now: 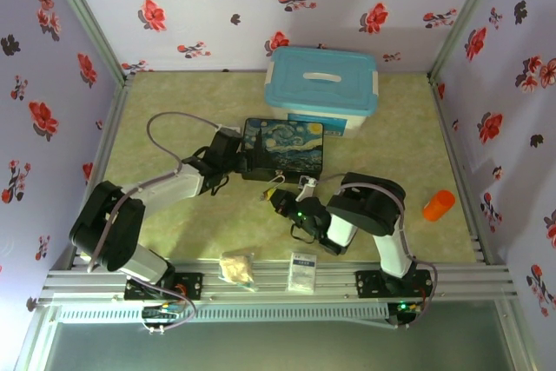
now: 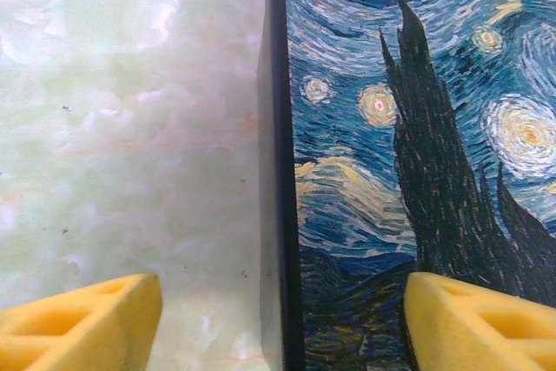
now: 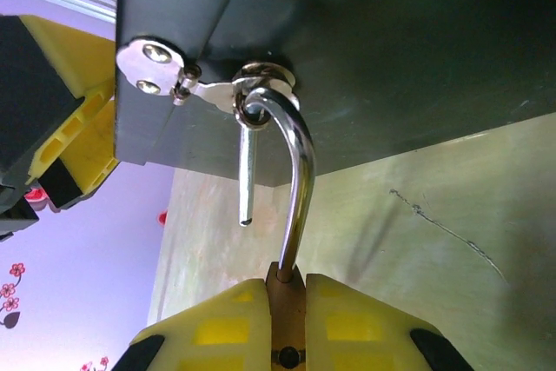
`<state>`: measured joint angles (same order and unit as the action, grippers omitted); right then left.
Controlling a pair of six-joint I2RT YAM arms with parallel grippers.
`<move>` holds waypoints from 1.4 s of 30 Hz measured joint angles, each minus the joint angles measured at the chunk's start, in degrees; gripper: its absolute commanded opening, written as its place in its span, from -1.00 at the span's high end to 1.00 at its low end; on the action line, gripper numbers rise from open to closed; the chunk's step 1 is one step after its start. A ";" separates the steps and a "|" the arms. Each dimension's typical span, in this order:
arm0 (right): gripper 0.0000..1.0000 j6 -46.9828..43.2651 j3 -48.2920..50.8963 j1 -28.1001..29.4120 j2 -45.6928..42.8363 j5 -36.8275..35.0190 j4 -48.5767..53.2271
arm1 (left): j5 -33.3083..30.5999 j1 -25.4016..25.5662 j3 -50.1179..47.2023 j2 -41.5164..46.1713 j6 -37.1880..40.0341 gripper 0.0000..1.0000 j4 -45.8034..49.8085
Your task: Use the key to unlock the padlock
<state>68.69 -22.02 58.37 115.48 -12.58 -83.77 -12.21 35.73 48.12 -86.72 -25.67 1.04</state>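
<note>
Box [image 1: 283, 147] dark blue, swirled yellow stars; padlock [image 3: 287, 306] brass, shackle [image 3: 301, 171] silver; walls [image 1: 200, 2] lilac, red-flowered.

The box [image 1: 283, 148] sits at the middle of the table [image 1: 174, 119], and the bin [image 1: 321, 91] stands just behind it, toward the far edge. The padlock [image 3: 300, 202] hangs in the clasp [image 3: 217, 89] on the box's near wall, pinched between the fingers of the right gripper [image 3: 287, 319]. The left gripper [image 2: 282, 319] straddles the box's left wall. Near the right edge lies a cylinder [image 1: 439, 205]. At the near edge lie 2 things, a bag [image 1: 237, 268] left of a packet [image 1: 302, 272].
</note>
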 measured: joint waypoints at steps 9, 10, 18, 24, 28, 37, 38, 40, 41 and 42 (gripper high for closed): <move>1.00 5.01 -1.99 2.23 0.28 -6.29 2.19 | 3.80 0.00 -1.46 -0.22 -0.52 -0.08 -3.65; 1.00 5.57 -1.99 2.51 0.28 -7.30 2.21 | 4.28 0.00 -1.57 -0.22 -0.72 -0.08 -3.98; 1.00 9.97 -2.01 3.87 0.46 -13.68 2.43 | 7.41 0.13 -4.11 1.44 -2.34 -0.04 -5.88; 1.00 10.01 -2.03 4.33 -0.11 -15.98 3.76 | 8.39 0.17 -4.98 1.62 -3.08 -0.02 -7.19; 1.00 9.79 -1.49 4.44 -2.05 -17.66 7.26 | 9.35 0.39 -5.22 1.44 -3.93 0.02 -7.98; 1.00 9.22 -1.01 4.37 -5.01 -19.50 12.68 | 11.23 0.55 -5.84 -0.02 -5.79 0.06 -11.80; 1.00 9.60 -0.87 4.33 -5.01 -19.61 12.57 | 11.37 0.55 -5.88 -0.07 -5.92 0.07 -11.98; 1.00 11.19 -0.44 4.15 -4.68 -19.63 11.56 | 11.65 0.63 -5.88 -0.11 -5.97 0.09 -12.24; 1.00 12.04 -0.24 4.02 -4.07 -19.76 10.49 | 11.85 0.66 -5.90 -0.11 -6.14 0.09 -12.33; 1.00 12.85 -0.15 3.87 -3.43 -19.98 9.05 | 12.22 0.66 -5.97 -0.07 -6.40 0.09 -12.41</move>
<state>81.54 -22.17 62.24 112.05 -32.56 -74.72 0.01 36.38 42.15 -86.78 -32.08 -11.38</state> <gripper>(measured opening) 0.108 0.459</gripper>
